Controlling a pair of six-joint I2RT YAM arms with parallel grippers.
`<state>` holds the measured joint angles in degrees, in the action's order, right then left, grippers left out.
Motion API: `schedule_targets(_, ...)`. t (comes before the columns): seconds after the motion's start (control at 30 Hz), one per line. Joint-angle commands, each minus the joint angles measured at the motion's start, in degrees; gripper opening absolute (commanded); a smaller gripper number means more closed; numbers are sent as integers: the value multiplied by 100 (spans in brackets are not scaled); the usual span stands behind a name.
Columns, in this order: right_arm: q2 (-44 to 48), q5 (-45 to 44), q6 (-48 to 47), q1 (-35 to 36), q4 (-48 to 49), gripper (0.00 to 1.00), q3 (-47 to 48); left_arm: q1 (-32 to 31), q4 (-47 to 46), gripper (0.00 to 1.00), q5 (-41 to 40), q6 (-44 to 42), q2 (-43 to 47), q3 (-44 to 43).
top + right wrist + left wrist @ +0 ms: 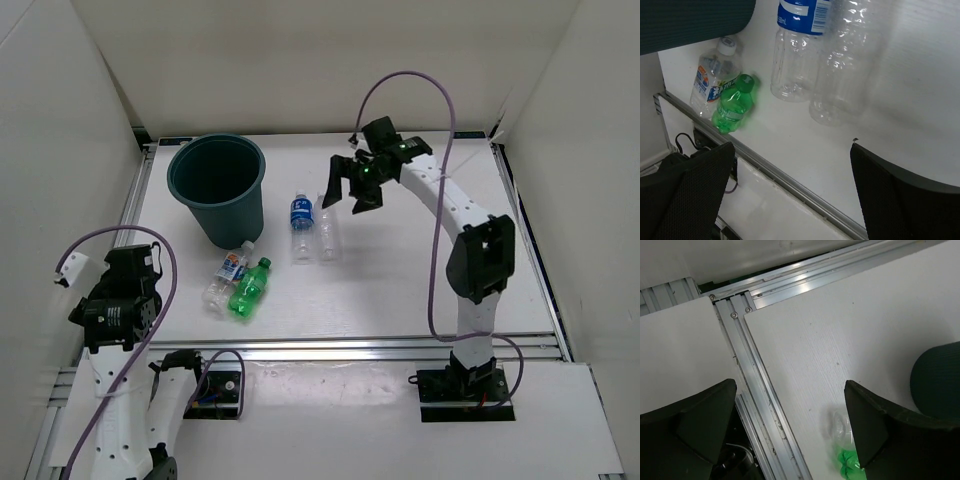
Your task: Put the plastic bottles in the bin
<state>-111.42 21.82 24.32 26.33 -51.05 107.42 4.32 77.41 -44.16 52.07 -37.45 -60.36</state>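
The dark teal bin (218,185) stands upright at the back left. Two clear bottles lie side by side right of it, one with a blue label (301,228) and one plain (328,232). A white-blue-red labelled bottle (228,275) and the green bottle (250,288) lie together in front of the bin. My right gripper (346,194) is open and empty, raised just behind and right of the plain bottle. In the right wrist view (790,175) all four bottles lie beyond it. My left gripper (790,430) is open and empty at the near left, raised well above the table, with the green bottle (847,462) off to its right.
An aluminium rail (400,347) runs along the table's near edge. White walls enclose the left, back and right sides. A purple cable (440,200) loops over the right arm. The bin's ribbed side (937,380) shows at the right of the left wrist view.
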Motion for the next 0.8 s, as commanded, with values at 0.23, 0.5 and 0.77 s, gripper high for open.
schedule_targets(0.23,-1627,-240,-234,241,279,100,956,-27,-401,100,961,-803,-113,173)
schedule_targets(0.5,-2568,-285,-234,180,385,100,1703,-27,-525,100,1138,-1058,-438,226)
schedule_targets(0.77,-2974,50,2,180,745,85,1450,-27,-630,100,1243,-1217,-763,279)
